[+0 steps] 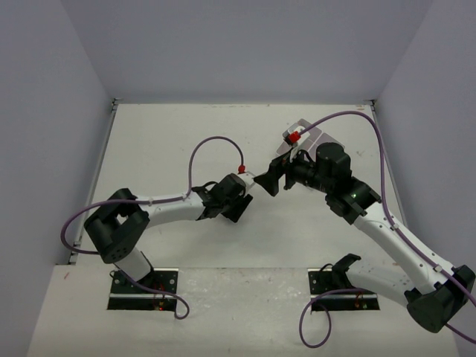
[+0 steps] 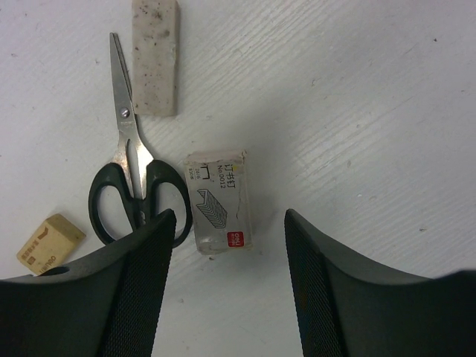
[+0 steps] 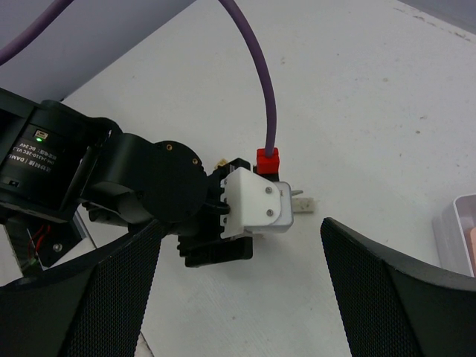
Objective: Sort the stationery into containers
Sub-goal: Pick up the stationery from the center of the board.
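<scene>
Stationery lying loose on a white table, and one corner of a sorting box.

Black-handled scissors lie flat and closed, blades pointing away and handle loops nearest. A long white eraser, speckled with dirt, lies lengthwise just right of the blade tips, its far end cut off by the frame. A small clear staple box with a printed label and a red square sits right beside the right handle loop, perhaps touching it. A tan eraser with printing lies tilted, near the left loop, partly hidden. The pale box's rounded corner shows at the edge of the right wrist view, with something pink inside.
</scene>
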